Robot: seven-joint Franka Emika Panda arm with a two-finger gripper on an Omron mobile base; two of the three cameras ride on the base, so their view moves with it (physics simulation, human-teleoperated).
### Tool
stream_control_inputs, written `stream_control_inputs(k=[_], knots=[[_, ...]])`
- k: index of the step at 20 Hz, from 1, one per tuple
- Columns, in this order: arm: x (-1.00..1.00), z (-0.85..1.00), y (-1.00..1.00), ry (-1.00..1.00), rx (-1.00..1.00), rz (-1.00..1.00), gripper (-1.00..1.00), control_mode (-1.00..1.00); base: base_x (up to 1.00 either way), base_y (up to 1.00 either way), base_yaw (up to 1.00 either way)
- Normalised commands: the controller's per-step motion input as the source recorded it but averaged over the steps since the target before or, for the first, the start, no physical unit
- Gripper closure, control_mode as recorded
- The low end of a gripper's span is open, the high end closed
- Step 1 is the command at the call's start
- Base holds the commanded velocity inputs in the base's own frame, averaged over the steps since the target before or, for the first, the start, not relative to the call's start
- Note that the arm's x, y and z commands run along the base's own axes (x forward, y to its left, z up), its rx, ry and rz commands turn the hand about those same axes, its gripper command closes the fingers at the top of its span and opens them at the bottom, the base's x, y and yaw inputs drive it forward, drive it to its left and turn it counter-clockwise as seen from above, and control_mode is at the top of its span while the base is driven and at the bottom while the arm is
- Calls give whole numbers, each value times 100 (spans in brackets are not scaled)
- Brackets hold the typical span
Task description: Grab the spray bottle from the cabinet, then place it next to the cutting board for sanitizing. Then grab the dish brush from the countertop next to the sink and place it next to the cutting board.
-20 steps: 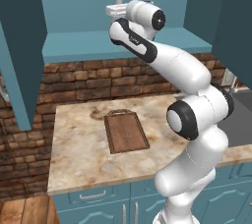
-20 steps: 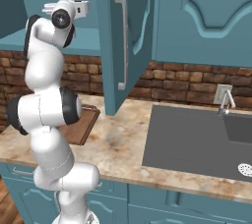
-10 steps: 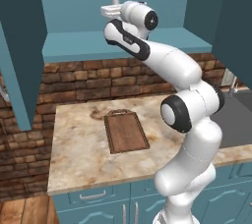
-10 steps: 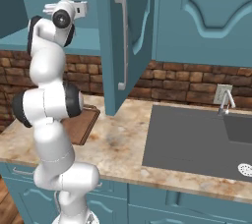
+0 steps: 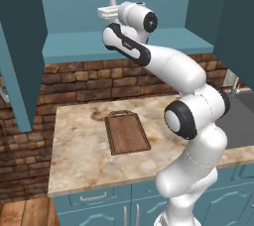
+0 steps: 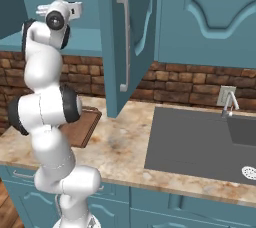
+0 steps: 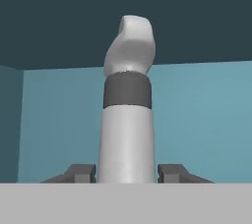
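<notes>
Inside the open cabinet, the gripper is clamped around the upright spray bottle, high above the cutting board.

Even, flat rendered light with no glare; the cabinet interior is dimmer, shadows are faint, and edges look slightly soft.

You've got no readable text here: spray bottle is plain, no label or brand; cabinet, cutting board and countertop carry no markings
</notes>
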Motion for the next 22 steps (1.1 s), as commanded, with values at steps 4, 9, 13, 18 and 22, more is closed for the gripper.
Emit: stream_control_inputs(k=[4, 9, 13, 18, 22], knots=[[-92, 0, 25, 0, 4, 0, 100, -100, 0, 0, 0], [-99, -2, 17, 0, 5, 0, 100, -100, 0, 0, 0], [-100, -6, 11, 0, 7, 0, 100, -100, 0, 0, 0], [-100, -6, 5, 1, 7, -1, 100, -100, 0, 0, 0], [-100, -5, 1, 4, 5, -1, 100, -100, 0, 0, 0]])
